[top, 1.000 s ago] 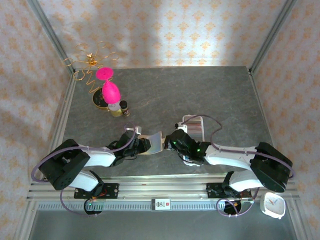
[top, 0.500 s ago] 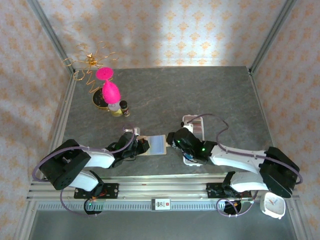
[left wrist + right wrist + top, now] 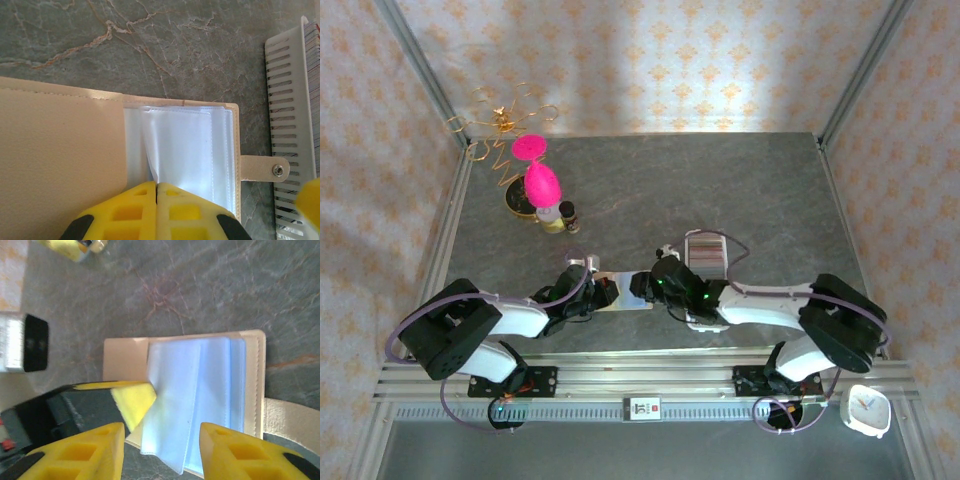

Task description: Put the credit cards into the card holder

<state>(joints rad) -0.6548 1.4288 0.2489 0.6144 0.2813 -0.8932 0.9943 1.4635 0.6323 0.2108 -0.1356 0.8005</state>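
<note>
card holder [image 3: 60,160] cropped left, white tray [image 3: 286,100] cropped right

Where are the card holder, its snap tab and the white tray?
card holder [image 3: 60,150], left wrist view, on its tan cover.
snap tab [image 3: 257,169], left wrist view, on the strap beside the stud.
white tray [image 3: 285,100], left wrist view, on its slotted wall.

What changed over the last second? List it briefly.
The right end effector opened, backed off, then moved left over the card holder's clear sleeves. The holder went from tilted up to lying flat. The left end effector stays shut on the holder; the white tray has not moved.
</note>
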